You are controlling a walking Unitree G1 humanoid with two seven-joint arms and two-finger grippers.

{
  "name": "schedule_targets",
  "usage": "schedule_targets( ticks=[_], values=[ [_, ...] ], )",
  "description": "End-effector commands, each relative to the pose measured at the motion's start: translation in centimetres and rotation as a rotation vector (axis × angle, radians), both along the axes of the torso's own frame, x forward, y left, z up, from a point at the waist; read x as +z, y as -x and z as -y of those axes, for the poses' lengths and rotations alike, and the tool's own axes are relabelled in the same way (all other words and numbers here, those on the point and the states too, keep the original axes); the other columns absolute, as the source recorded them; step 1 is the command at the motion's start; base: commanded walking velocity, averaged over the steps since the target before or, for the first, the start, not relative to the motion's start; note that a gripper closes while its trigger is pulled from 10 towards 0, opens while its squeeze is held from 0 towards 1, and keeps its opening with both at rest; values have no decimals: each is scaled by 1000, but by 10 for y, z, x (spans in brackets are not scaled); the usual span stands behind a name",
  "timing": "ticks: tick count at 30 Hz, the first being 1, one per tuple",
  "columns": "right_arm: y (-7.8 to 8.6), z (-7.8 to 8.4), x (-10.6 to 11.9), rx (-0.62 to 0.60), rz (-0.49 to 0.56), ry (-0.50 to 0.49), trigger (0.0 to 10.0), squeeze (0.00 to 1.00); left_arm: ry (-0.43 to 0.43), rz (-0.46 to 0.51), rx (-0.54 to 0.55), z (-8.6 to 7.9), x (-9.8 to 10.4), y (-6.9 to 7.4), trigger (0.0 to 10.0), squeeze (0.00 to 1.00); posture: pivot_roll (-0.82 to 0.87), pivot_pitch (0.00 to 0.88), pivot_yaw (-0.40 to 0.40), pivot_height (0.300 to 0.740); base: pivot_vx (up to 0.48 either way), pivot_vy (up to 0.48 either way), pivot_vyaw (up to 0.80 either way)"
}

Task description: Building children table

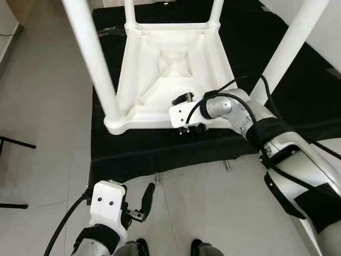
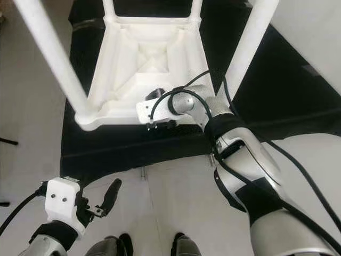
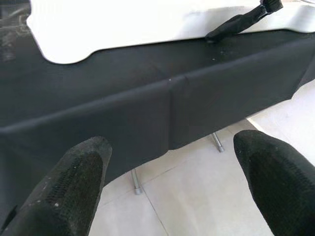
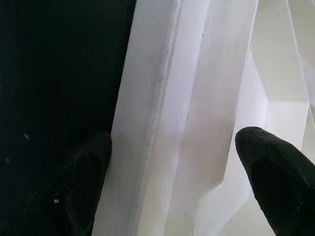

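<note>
A white plastic children's table [image 1: 170, 64] lies upside down on a black cloth [image 1: 160, 152], with its legs pointing up. The near left leg [image 1: 93, 53] and the near right leg [image 1: 293, 42] rise toward me. My right gripper [image 1: 187, 113] is open over the table's near rim [image 4: 172, 123]. One finger is outside the rim over the cloth and the other finger [image 4: 275, 182] is inside it. My left gripper [image 1: 139, 205] is held at about table-top height in front of the cloth, open and empty, with both fingertips [image 3: 74, 187] wide apart.
The cloth covers a table of ordinary height with thin metal feet [image 1: 227, 166] on a pale tiled floor. My own feet [image 1: 200, 248] stand just before it. A black stand leg [image 1: 16, 143] lies on the floor at far left. A white panel [image 1: 325, 32] rises at the right.
</note>
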State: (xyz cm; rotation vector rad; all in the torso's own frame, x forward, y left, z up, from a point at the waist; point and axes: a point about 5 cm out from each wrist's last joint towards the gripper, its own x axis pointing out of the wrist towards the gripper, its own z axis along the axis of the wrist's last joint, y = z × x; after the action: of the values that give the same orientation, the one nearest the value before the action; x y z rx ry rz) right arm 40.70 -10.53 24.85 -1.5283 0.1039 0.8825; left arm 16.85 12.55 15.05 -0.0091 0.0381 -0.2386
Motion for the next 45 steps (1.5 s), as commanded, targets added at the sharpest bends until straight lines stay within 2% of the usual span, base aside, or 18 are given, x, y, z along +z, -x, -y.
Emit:
schedule_targets(
  ticks=[1,2,8,13,16,18,19,21,22,23,24,27,30,32,33,35,38,45],
  values=[
    [-5,16,5,-90,42,37,10000,0,-2,-10,8,-1,0,3,10000,0,23,261,-9,740,0,0,0],
    [-9,31,5,-187,72,74,10000,0,-5,-10,11,-1,1,4,10000,0,24,262,-8,740,0,0,0],
    [-13,49,13,-283,119,93,10000,0,-6,-12,11,-2,0,4,10000,0,21,262,-8,740,0,0,0],
    [-13,53,14,-296,125,93,10000,0,-6,-12,10,-2,0,3,10000,0,21,262,-7,740,0,0,0],
    [-10,44,12,-241,49,-6,10000,0,-6,-12,10,-2,-1,3,10000,0,18,258,-7,740,0,0,0],
    [-6,29,14,-166,-50,-152,10000,0,-4,-9,7,-1,-1,3,10000,0,16,255,-7,740,0,0,0],
    [-6,29,14,-166,-50,-152,10000,0,-4,-9,7,-1,-1,3,10000,0,16,255,-7,740,0,0,0],
    [-1,16,21,-81,-138,-318,10000,0,0,-5,3,-1,0,3,10000,0,10,251,-6,740,0,0,0],
    [-1,16,21,-81,-138,-318,10000,0,0,-5,3,-1,0,3,10000,0,10,251,-6,740,0,0,0],
    [5,7,32,1,-214,-535,10000,0,9,3,7,-2,1,2,10000,0,3,247,-7,740,0,0,0],
    [5,7,32,1,-214,-535,10000,0,9,3,7,-2,1,2,10000,0,3,247,-7,740,0,0,0],
    [9,11,39,40,-269,-795,10000,0,19,24,30,-5,4,-3,10000,0,-8,243,-6,740,0,0,0],
    [11,18,37,31,-271,-880,10000,0,27,29,49,-7,5,-7,10000,0,-17,240,-6,740,0,0,0],
    [17,27,33,39,-227,-1016,10000,0,31,36,76,-10,6,-11,10000,0,-32,236,-12,740,0,0,0],
    [23,33,24,31,-232,-1075,10000,0,22,44,103,-12,7,-13,10000,0,-45,234,-15,740,0,0,0],
    [23,33,24,31,-232,-1075,10000,0,22,44,103,-12,7,-13,10000,0,-45,234,-15,740,0,0,0],
    [40,46,-14,-48,-258,-1217,10000,0,-2,60,165,-19,6,-17,10000,0,-62,221,-11,740,0,0,0],
    [63,44,-58,-198,-371,-1424,10000,0,-38,65,216,-25,4,-15,10000,0,-66,205,5,740,0,0,0]
  ],
)
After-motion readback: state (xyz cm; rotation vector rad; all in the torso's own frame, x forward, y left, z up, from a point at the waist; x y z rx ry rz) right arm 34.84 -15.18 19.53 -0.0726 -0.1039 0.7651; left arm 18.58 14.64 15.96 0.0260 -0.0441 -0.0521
